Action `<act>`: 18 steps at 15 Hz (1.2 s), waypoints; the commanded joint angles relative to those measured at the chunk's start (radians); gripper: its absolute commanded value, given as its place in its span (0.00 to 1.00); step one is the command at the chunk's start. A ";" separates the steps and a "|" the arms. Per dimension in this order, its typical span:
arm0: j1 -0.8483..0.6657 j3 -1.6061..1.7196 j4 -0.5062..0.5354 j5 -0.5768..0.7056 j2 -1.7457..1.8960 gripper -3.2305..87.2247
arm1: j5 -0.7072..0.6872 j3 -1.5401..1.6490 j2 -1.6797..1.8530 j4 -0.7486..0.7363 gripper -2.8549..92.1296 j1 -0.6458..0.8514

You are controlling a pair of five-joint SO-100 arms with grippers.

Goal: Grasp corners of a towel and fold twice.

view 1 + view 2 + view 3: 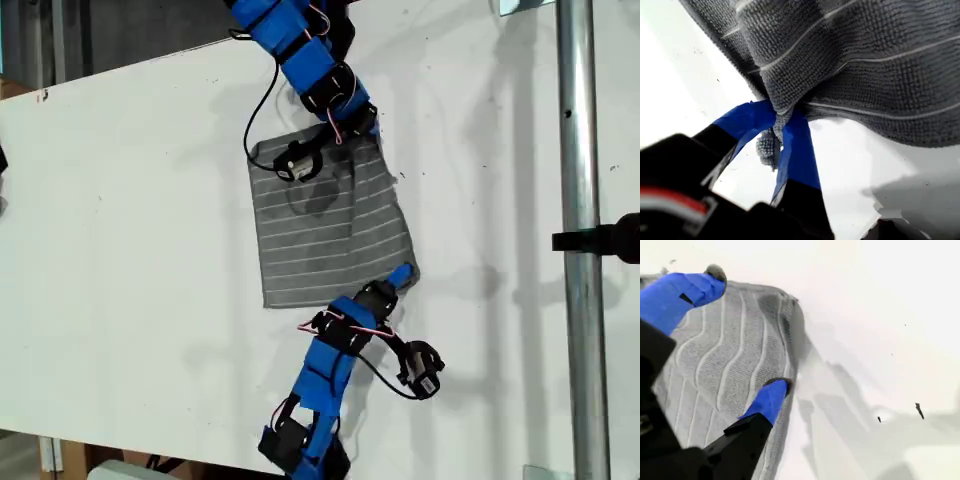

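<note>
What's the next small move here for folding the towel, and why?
Probably close my second gripper on the dark grey striped cloth towel. Its blue-taped jaws stand open astride the towel's edge near a corner, gripping nothing, while my first gripper is shut on another corner. Both corners should be held before lifting.

No readable text or labels.

Open surface on most sides, cluttered only around the cloth

You have bare white surface (130, 250) across the exterior view's left; the towel (330, 235) is hemmed by an arm at each end, and a metal pole (585, 250) bars the exterior view's right.
</note>
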 commanded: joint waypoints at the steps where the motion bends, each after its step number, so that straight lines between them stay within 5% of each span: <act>1: -0.026 -0.067 -0.026 -0.006 -0.060 0.41 | -0.015 -0.037 0.043 0.002 0.03 -0.002; 11: -0.028 -0.089 -0.037 -0.075 -0.192 0.37 | -0.034 -0.083 0.009 -0.064 0.03 0.023; 15: -0.029 -0.100 0.048 -0.132 -0.264 0.06 | -0.071 -0.187 0.005 -0.006 0.03 0.035; 18: -0.015 -0.100 0.075 -0.087 -0.178 0.00 | -0.089 -0.247 0.000 0.032 0.03 0.043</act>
